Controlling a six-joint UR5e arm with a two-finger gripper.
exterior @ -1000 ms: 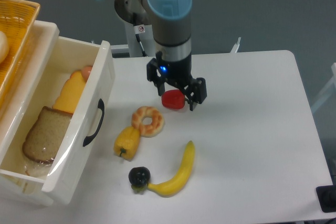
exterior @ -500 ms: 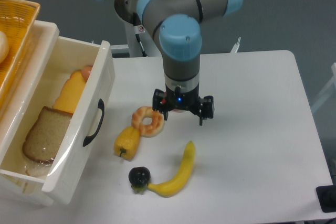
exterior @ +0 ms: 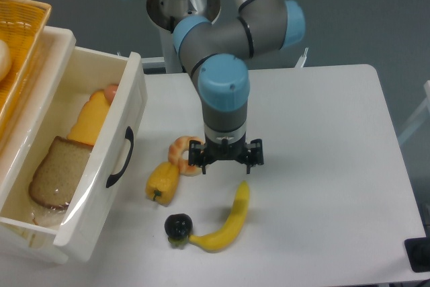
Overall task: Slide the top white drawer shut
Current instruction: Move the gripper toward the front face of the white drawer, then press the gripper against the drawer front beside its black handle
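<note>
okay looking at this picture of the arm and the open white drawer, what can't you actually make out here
All in the one camera view:
- Gripper: the wrist above covers the fingers, so open or shut is unclear.
- Donut: its right part is hidden behind the gripper.
- Orange basket: cut off by the left and top edges.
- Top white drawer: its lower left corner runs off the frame; a lower drawer is not visible.

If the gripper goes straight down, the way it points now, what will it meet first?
Probably the bare white table. The gripper hangs between the donut and the banana, but depth is unclear, so one finger might touch the donut.
</note>
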